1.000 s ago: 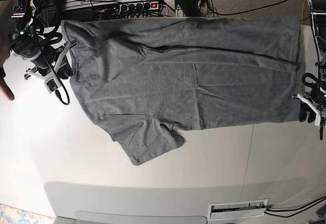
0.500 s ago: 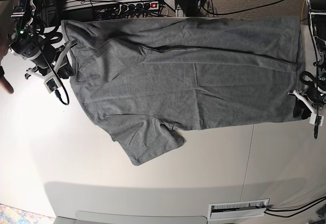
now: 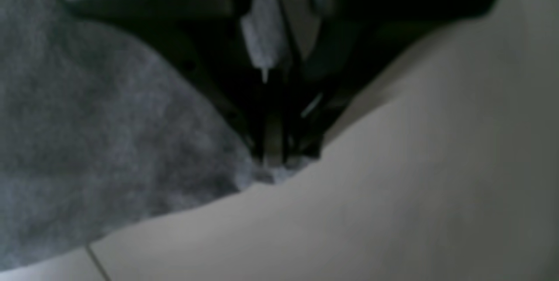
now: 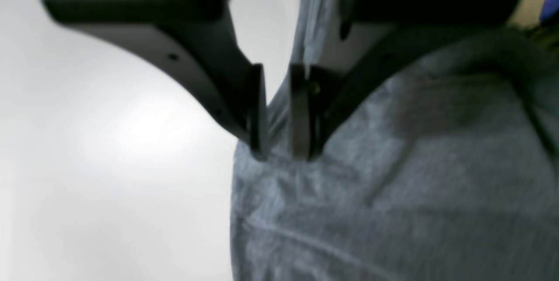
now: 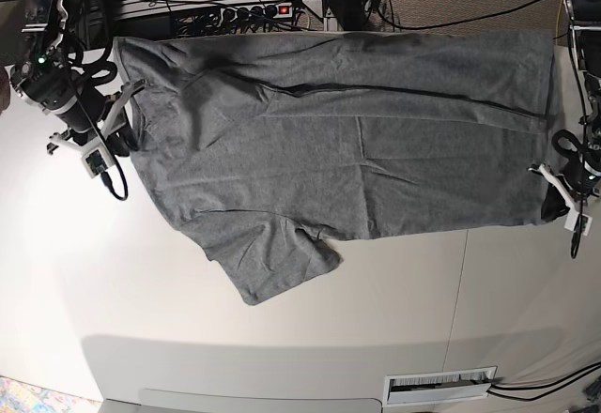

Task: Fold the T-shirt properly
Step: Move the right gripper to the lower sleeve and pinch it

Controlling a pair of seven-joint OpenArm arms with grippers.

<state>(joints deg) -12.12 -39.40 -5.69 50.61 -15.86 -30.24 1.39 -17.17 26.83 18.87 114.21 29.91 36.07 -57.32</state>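
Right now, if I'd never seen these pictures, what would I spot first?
A big grey T-shirt lies spread flat over most of the white table, one sleeve poking toward the front. At each end is a robot gripper: the left gripper shut on the hem corner, the right gripper still part open over the neck end.

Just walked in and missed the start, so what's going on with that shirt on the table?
A two-armed robot is starting to fold a grey T-shirt lying flat on the white table, one sleeve sticking out. The left gripper has its jaws shut on the shirt's edge at one end. The right gripper sits at the other end with its jaws still part open. Nothing is folded over yet.
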